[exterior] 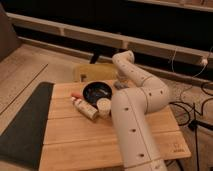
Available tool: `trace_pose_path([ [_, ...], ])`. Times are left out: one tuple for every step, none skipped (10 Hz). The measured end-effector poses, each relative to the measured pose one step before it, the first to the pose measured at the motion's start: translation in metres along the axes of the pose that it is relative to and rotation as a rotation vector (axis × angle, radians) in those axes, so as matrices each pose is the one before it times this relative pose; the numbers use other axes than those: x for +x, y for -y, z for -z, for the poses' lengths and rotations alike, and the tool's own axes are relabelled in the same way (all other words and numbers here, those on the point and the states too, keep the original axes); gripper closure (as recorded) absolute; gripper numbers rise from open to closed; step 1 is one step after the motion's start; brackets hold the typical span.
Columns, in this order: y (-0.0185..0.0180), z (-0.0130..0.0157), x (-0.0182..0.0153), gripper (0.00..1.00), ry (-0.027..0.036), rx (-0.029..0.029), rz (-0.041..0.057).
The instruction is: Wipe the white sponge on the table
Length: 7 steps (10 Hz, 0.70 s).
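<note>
White tubular arm, rounded bulbous joints, small dark screw holes, grey gripper at far end
</note>
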Motion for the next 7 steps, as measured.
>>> trace_pose_path([
  [-0.01405,0.00157,-0.00498,1.0,0.01684,-0.03087,0.01716],
  [-0.01707,0.003,-0.00194,1.0,0.01073,-0.03883,0.01779],
  [-0.01141,0.00424,0.0004,1.0,0.0084,-0.02572,0.01375],
  [-0.01111,0.00753,0.00239,1.0,0.00997,-0.02134,0.01503],
  [-0.00157,0.0069,0.00677,1.0,0.00707,-0.0038,0.00394],
  [0.00493,0.00477,0.01555,1.0,-0.01145,0.00822,-0.00974],
  [0.0055,0.00127,0.01369,1.0,-0.01449,0.00819,-0.01672],
])
